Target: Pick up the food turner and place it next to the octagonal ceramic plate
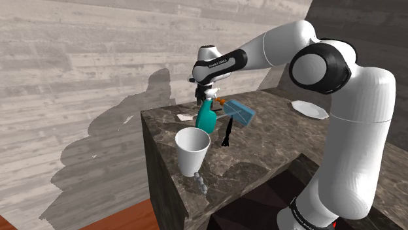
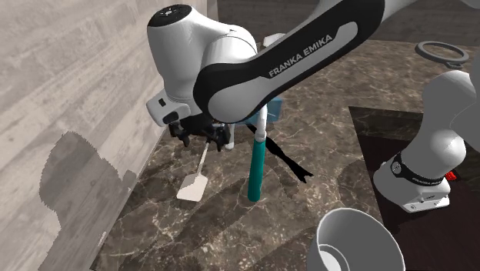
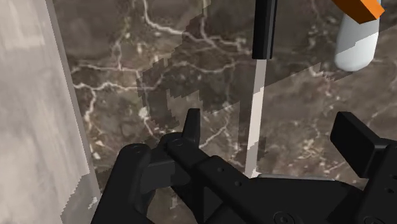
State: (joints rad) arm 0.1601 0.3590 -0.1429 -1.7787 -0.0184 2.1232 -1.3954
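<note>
The food turner lies flat on the dark marble counter [image 2: 154, 223]. It has a white blade [image 2: 192, 187], a pale shaft [image 3: 256, 108] and a black handle [image 3: 264, 28]. In the shoulder view its blade [image 1: 184, 117] shows beside the teal bottle. My gripper [image 2: 201, 140] hangs just above the shaft, open, pointing down. In the wrist view the shaft runs between the fingers of the gripper [image 3: 273, 137] without touching either. The white octagonal plate [image 1: 309, 109] lies at the far right of the counter, behind the arm.
A teal spray bottle [image 2: 256, 165] with a white head [image 3: 356, 38] stands close by the gripper. A blue bottle [image 1: 240, 112], black tongs [image 2: 291, 163] and a white cup [image 1: 192, 150] are nearby. The counter edge and a wood-plank wall [image 2: 69, 85] lie beside the turner.
</note>
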